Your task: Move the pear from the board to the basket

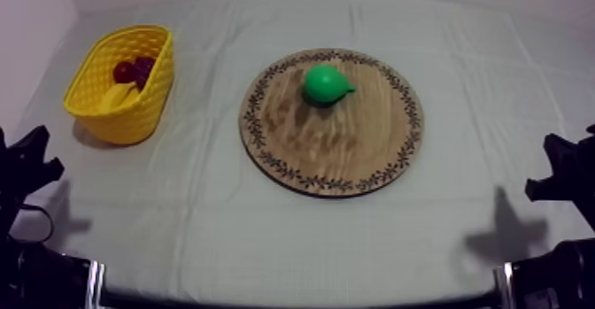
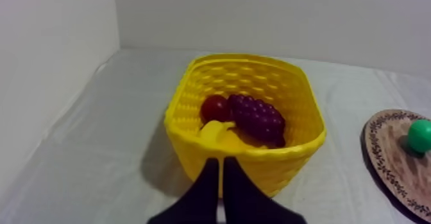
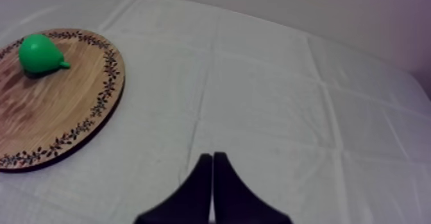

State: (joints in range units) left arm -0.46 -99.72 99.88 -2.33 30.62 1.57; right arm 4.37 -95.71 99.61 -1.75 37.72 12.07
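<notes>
the pear [image 1: 326, 84] lies on its side on the wooden board [image 1: 336, 144], toward the far part of it, with its narrow stem end pointing to my right. nothing touches it. the yellow basket [image 1: 142, 118] stands well apart from the board, at my left side of the table. it already holds a banana [image 2: 218, 133], a bunch of grapes [image 2: 260, 117] and a small red fruit [image 2: 215, 106].

the left gripper [image 2: 221, 162] sits well above the table, just before the basket's near wall. its two fingers lie pressed together in a thin wedge with nothing in them. the right gripper [image 3: 212, 157] is closed and empty in the same way, over bare cloth [image 3: 269, 98] beside the board. the task has not been started.

the main risk is the pear itself. it is round and looks smooth, so fingers closing off its middle could squeeze it out sideways and send it rolling across the board or off the rim. the stem seems to be a small nub, though it is hard to judge from here, and it would be a poor place to grip. the basket looks light, so an arm brushing its wall could shove or tip it. with three fruits already inside, a pear let go too high might bounce out again.
</notes>
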